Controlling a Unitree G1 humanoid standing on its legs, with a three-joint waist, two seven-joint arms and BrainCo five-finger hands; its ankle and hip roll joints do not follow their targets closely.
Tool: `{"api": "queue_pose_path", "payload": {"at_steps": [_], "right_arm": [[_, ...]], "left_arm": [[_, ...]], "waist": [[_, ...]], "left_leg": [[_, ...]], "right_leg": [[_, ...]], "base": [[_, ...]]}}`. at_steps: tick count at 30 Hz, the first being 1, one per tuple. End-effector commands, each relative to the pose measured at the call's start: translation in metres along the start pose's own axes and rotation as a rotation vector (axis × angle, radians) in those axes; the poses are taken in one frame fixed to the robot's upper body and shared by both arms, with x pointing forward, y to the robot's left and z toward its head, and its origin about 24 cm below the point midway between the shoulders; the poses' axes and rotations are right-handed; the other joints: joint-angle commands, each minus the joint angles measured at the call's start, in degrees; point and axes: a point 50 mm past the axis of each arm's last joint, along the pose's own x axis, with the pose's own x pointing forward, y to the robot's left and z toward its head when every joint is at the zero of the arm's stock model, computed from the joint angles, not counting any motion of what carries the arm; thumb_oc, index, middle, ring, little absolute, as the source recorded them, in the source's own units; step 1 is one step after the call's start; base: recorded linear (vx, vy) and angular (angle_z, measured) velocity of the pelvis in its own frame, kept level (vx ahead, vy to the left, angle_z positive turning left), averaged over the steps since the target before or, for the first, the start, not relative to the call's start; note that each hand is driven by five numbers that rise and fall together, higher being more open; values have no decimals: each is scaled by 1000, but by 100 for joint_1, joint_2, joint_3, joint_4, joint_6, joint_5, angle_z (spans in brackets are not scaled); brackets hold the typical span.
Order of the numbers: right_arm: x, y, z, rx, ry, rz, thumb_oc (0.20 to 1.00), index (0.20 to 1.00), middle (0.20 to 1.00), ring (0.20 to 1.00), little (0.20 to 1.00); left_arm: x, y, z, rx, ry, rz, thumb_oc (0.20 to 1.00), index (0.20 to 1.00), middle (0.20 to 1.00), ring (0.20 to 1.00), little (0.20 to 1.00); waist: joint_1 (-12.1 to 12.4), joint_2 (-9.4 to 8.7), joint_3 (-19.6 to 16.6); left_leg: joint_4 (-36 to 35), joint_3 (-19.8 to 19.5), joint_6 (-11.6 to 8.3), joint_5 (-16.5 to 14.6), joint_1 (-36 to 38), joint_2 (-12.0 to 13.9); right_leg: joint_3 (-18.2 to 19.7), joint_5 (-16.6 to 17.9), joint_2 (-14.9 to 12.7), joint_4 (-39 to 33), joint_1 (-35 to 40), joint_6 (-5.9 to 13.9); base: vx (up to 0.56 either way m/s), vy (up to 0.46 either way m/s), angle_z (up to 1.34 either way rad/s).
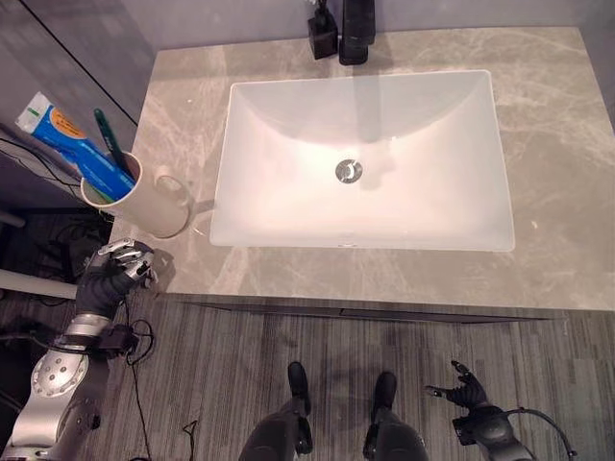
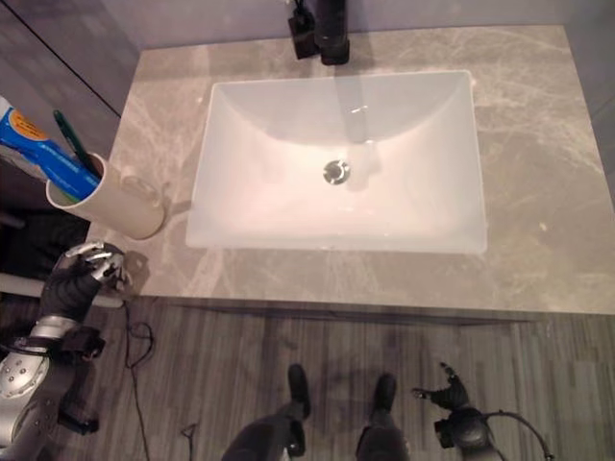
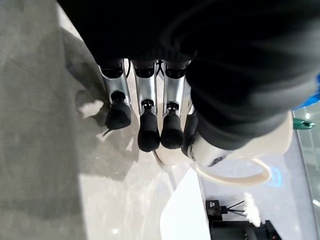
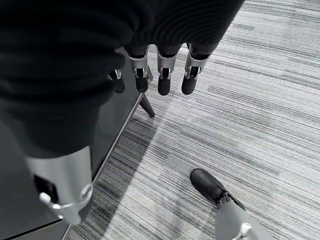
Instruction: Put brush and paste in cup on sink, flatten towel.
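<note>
A cream cup (image 1: 149, 204) with a handle stands on the grey marble counter (image 1: 562, 182) at its front left corner, left of the white basin (image 1: 252, 120). A blue and white toothpaste tube (image 1: 69, 142) and a dark green toothbrush (image 1: 110, 141) stick out of the cup, leaning left. My left hand (image 1: 113, 276) hovers just in front of the cup at the counter's edge, fingers relaxed and holding nothing; in the left wrist view the cup (image 3: 280, 142) lies just past its fingertips (image 3: 148, 139). My right hand (image 1: 469, 395) hangs low over the floor, open and holding nothing.
A black faucet (image 1: 356, 34) and a small black holder (image 1: 322, 36) stand at the back behind the basin. The counter's right side is bare marble. Below the front edge lies grey striped flooring (image 4: 240, 115), with a dark cabinet (image 4: 107, 120) beside my right hand.
</note>
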Motion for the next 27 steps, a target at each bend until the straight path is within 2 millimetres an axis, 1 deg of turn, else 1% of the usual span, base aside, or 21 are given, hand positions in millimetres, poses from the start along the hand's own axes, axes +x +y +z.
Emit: {"api": "queue_pose_path", "payload": {"at_steps": [1, 6, 9, 14, 19, 23, 27], "right_arm": [[8, -9, 21, -34, -76, -22, 1000, 1000, 1000, 1000, 1000], [9, -9, 25, -43, -92, -26, 1000, 1000, 1000, 1000, 1000], [9, -10, 27, -46, -100, -28, 1000, 1000, 1000, 1000, 1000], [10, -10, 28, -51, -103, -28, 1000, 1000, 1000, 1000, 1000], [10, -9, 29, -50, -107, -25, 1000, 1000, 1000, 1000, 1000], [10, -8, 31, -53, -115, -22, 1000, 1000, 1000, 1000, 1000], [10, -7, 29, -40, -102, -25, 1000, 1000, 1000, 1000, 1000]], "left_arm": [[14, 19, 31, 92, -153, 59, 200, 200, 200, 200, 200], [20, 13, 37, 120, -169, 11, 200, 200, 200, 200, 200], [24, 11, 34, 108, -166, 0, 200, 200, 200, 200, 200], [32, 8, 36, 116, -184, 5, 200, 200, 200, 200, 200], [37, 12, 37, 115, -204, 51, 200, 200, 200, 200, 200], [43, 19, 42, 127, -233, 116, 200, 200, 200, 200, 200], [47, 22, 46, 143, -257, 146, 200, 200, 200, 200, 200]], "waist": [[-90, -103, 124], [-139, -107, 160], [-177, -110, 162], [-229, -120, 166], [-260, -136, 161], [-297, -161, 179], [-311, -173, 183]], "left_leg": [[24, -202, -313, -21, 247, 113], [24, -147, -328, -28, 242, 137], [24, -122, -334, -33, 243, 151], [24, -86, -340, -40, 250, 166], [24, -57, -344, -44, 253, 185], [24, -32, -356, -67, 260, 210], [24, -30, -358, -68, 259, 223]], "right_leg": [[158, 360, -268, 105, 7, 359], [239, 374, -244, 99, -49, 360], [277, 371, -229, 104, -76, 355], [323, 373, -205, 100, -104, 346], [351, 372, -183, 102, -138, 342], [385, 370, -161, 90, -156, 343], [415, 372, -135, 72, -176, 335]], "base": [[0, 0, 0], [-4, 4, -3], [-2, 1, -12], [1, -2, -4], [0, 0, 0], [4, -7, -8], [9, -9, -6]]}}
